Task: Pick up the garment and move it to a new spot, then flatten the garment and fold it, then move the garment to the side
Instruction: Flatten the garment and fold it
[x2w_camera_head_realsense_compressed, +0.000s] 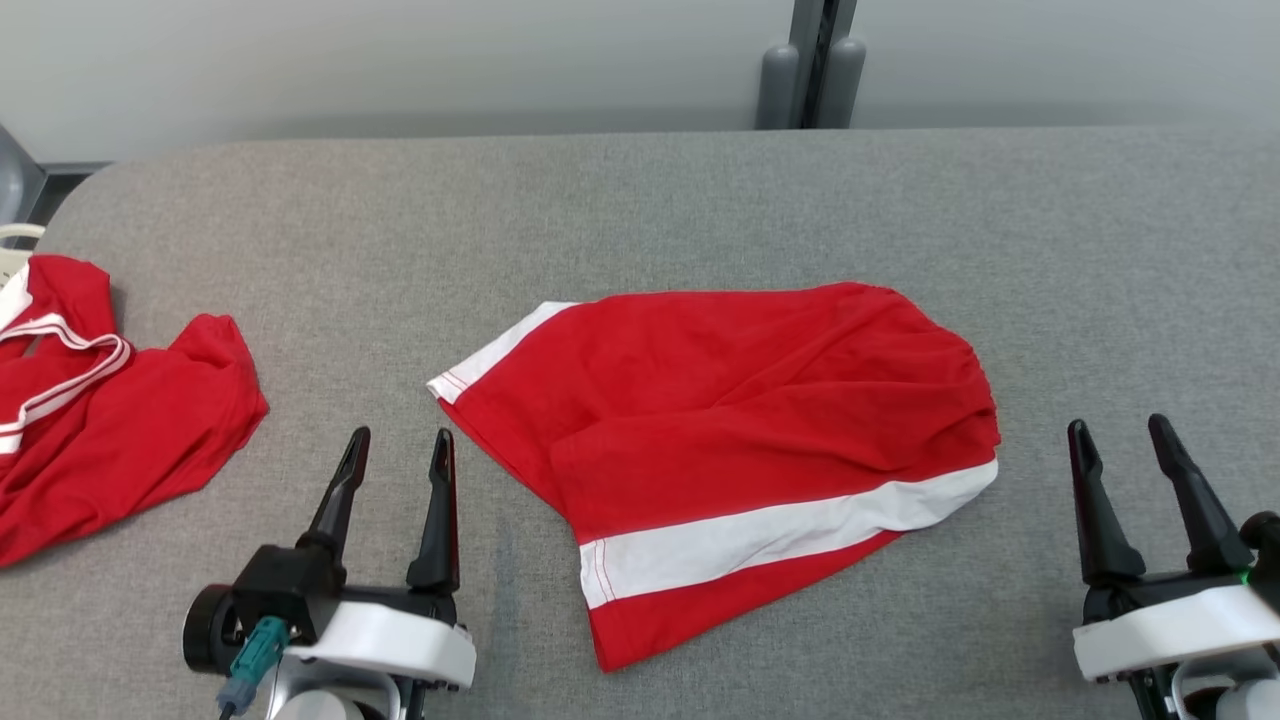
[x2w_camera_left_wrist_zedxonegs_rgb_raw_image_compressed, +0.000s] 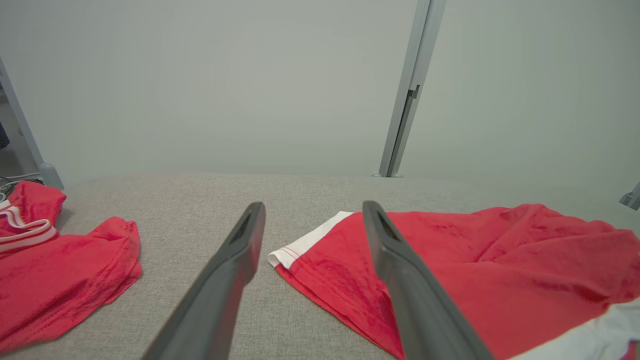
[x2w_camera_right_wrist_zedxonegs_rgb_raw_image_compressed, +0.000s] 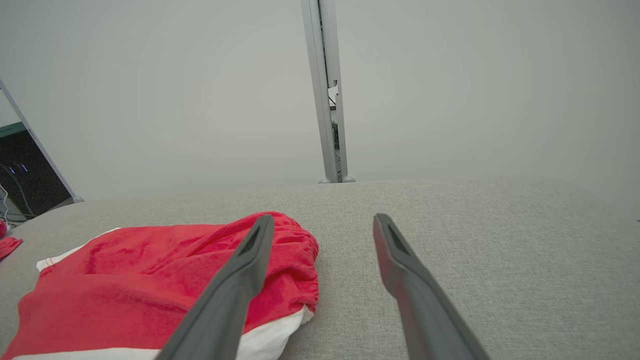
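Garment (x2w_camera_head_realsense_compressed: 740, 440), red with white bands, lay flat between the two claws, held by neither. The left gripper (x2w_camera_head_realsense_compressed: 400, 434) stood wide and empty just beside its white-edged corner. The right gripper (x2w_camera_head_realsense_compressed: 1117, 423), also spread and empty, stood near its gathered end. Both were over the grey table (x2w_camera_head_realsense_compressed: 640, 200). Farther left, a second red cloth (x2w_camera_head_realsense_compressed: 110, 420) lay crumpled at the table's edge.
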